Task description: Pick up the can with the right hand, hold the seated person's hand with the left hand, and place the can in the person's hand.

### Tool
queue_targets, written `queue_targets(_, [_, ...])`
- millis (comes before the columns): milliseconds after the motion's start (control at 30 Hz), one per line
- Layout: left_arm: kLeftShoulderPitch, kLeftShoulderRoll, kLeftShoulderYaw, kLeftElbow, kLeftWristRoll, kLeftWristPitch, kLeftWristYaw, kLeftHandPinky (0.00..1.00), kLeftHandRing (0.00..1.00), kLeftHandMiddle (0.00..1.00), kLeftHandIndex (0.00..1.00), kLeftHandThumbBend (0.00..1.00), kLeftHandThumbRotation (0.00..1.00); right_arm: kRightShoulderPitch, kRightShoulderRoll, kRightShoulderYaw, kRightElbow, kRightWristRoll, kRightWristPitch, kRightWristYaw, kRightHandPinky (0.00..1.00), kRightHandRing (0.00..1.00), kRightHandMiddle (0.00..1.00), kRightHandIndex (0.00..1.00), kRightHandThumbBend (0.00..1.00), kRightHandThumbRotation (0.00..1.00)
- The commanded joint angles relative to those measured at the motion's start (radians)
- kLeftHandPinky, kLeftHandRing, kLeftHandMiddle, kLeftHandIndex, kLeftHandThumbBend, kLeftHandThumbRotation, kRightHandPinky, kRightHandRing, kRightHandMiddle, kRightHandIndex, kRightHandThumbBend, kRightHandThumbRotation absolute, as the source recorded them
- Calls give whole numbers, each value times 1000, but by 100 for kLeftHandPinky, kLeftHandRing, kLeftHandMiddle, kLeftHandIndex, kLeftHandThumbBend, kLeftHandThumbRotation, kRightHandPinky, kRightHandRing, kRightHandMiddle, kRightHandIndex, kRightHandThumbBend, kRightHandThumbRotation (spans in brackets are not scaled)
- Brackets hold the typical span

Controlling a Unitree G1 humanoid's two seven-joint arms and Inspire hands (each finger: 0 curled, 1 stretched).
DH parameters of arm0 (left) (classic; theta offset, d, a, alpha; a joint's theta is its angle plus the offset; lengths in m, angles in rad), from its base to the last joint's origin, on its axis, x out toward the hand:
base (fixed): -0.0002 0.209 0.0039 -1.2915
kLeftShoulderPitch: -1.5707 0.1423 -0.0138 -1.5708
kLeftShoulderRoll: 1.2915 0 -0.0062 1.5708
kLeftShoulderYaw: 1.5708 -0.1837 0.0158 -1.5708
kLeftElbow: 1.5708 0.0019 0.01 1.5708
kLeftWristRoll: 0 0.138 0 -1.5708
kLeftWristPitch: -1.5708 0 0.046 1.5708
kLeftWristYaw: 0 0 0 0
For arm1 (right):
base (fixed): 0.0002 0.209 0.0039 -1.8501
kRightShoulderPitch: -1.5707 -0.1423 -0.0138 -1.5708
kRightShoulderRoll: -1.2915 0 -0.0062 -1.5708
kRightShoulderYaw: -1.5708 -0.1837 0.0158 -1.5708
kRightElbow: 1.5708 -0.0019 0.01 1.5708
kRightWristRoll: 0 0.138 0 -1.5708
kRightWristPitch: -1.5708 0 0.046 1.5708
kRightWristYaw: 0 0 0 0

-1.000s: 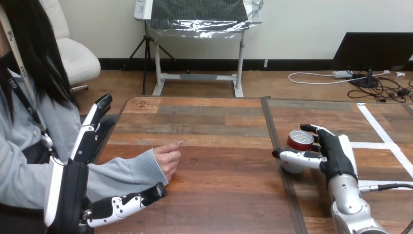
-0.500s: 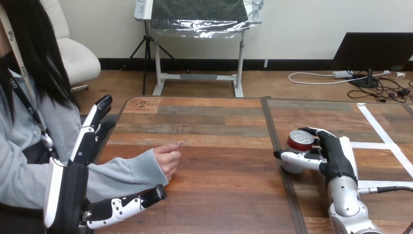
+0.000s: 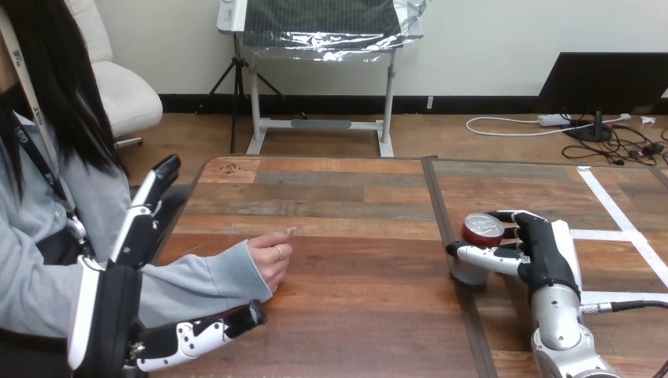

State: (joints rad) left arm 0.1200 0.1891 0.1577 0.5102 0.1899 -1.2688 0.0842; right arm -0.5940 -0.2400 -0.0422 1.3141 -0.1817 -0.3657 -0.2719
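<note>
The can (image 3: pixel 480 228) is seen upright on the right part of the desk (image 3: pixel 354 197), enclosed by the right hand (image 3: pixel 543 256): the thumb is laid across its front and the fingers are curled round its far side, so a grasp is judged to be made, though a lift is not yet evident. The lift is best done straight up, with the grip kept firm on the smooth wall and the can kept vertical, before it is carried leftward across the desk. The person's hand (image 3: pixel 272 258) is rested on the desk near the left side, loosely curled, well apart from the can. The left hand (image 3: pixel 110 315) is held wide beside the person's sleeve (image 3: pixel 197 283), fingers straight, nothing clasped; it should be closed gently round the wrist, and an opened palm awaited, before the can is brought over.
</note>
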Motion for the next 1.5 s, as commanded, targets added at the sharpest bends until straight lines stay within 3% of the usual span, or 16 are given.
queue_targets(0, [-30, 17, -15, 1, -24, -24, -11, 86, 94, 94, 92, 100, 40, -36, -4, 3, -38, -1, -3, -8, 44, 49, 58, 57, 79, 0])
queue_targets(467, [-29, 9, -12, 2, -36, -30, -27, 85, 93, 94, 92, 100, 42, -41, -5, 14, -50, -19, -16, -50, 37, 43, 56, 55, 81, 0])
queue_targets(700, [-36, 11, -25, 12, -61, -37, -43, 85, 94, 94, 92, 100, 40, -42, -3, 2, -54, -6, -39, -40, 39, 45, 56, 54, 80, 0])
queue_targets(1300, [-37, -4, -5, 12, -36, -16, -39, 87, 94, 94, 92, 100, 42, -46, -11, 15, -61, -27, -68, -63, 41, 46, 54, 54, 81, 0])
queue_targets(1467, [-41, -11, 18, 11, 2, -10, -24, 87, 94, 94, 92, 100, 41, -48, -13, 18, -65, -34, -84, -73, 41, 46, 54, 53, 81, 0])
